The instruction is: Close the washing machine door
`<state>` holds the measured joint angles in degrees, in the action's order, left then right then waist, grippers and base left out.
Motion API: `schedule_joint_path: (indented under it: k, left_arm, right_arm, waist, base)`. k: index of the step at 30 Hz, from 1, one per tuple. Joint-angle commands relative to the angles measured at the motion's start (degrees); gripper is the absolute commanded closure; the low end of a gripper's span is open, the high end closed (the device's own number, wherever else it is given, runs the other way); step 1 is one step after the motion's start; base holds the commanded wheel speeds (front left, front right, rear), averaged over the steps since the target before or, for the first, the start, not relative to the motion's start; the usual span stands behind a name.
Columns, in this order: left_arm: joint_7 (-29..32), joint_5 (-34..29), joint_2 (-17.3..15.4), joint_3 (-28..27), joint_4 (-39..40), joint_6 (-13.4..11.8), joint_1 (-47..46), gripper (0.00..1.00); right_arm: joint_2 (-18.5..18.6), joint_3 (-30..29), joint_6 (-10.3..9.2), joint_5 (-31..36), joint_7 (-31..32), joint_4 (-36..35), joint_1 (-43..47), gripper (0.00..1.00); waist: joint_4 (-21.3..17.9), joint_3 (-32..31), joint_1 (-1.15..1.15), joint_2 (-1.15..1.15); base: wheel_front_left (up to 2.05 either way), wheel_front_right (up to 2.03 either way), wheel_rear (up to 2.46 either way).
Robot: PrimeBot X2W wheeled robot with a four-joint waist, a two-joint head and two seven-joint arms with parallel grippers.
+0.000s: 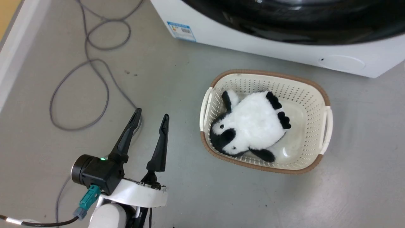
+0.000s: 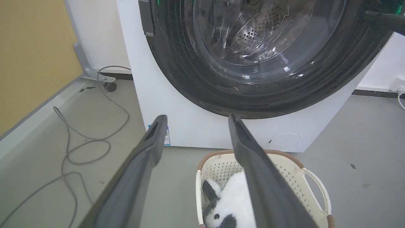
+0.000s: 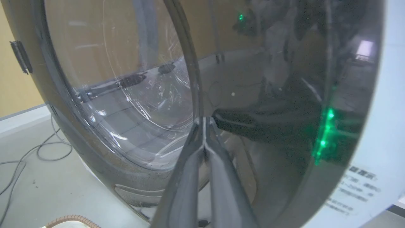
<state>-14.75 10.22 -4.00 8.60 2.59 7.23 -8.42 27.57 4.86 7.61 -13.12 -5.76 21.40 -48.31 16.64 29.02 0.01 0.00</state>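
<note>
In the head view, the left gripper [image 1: 152,114] is held over the floor, jaws wide and empty. The glossy black washing machine door [image 1: 300,22] is seen on the white washing machine [image 1: 253,44]. In the left wrist view, its bulging glass window is shown. In the right wrist view, the right gripper [image 3: 204,123] is set against that slick, stiff face, jaws closed and empty. A push near the rim is judged safest.

My head camera shows a smooth grey floor [image 1: 221,196], faintly scuffed and softly, evenly lit. A thin grey cable [image 1: 89,60] lies on it in loose loops at ten o'clock. A pale skirting [image 1: 9,53] runs along the floor's edge at nine. On the left wrist feed I see a yellow wall [image 2: 31,57] at nine o'clock, meeting a white wall [image 2: 98,31] at eleven. At three o'clock a dark strip [image 2: 373,92] lines the foot of the white wall, with a small white fitting [image 2: 399,85] just above it.
</note>
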Motion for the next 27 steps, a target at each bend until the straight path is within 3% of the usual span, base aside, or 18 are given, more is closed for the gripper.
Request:
schedule_joint_path:
  k: [1,11,20,27]
  left_arm:
    - [-0.2,0.2,0.4,0.1,-0.1,0.2,-1.1,0.00]
    - [-0.2,0.0,0.8,-0.1,-1.1,0.2,-0.8,0.00]
    - [-0.2,-0.8,0.9,-3.1,-2.2,0.3,3.6,0.00]
    - [-0.2,-1.3,0.3,-5.2,-3.3,0.3,7.8,0.00]
  right_arm:
    - [1.1,-0.7,-0.12,-0.5,0.3,1.4,-2.3,1.00]
    - [-0.1,-1.3,-0.12,-0.3,-2.7,6.1,-2.4,1.00]
    - [-5.6,3.1,-0.12,-1.1,-7.6,6.4,9.5,1.00]
    - [-9.8,3.6,-0.12,-1.4,-9.1,0.2,21.3,1.00]
  waist:
    - [0.6,0.8,-0.01,0.00]
    - [0.5,-1.7,-0.01,0.00]
    - [-4.5,-13.4,-0.01,0.00]
    - [-8.4,-21.0,-0.01,0.00]
  base:
    - [0.00,0.00,0.00]
    - [0.00,0.00,0.00]
    - [0.00,0.00,0.00]
    - [0.00,0.00,0.00]
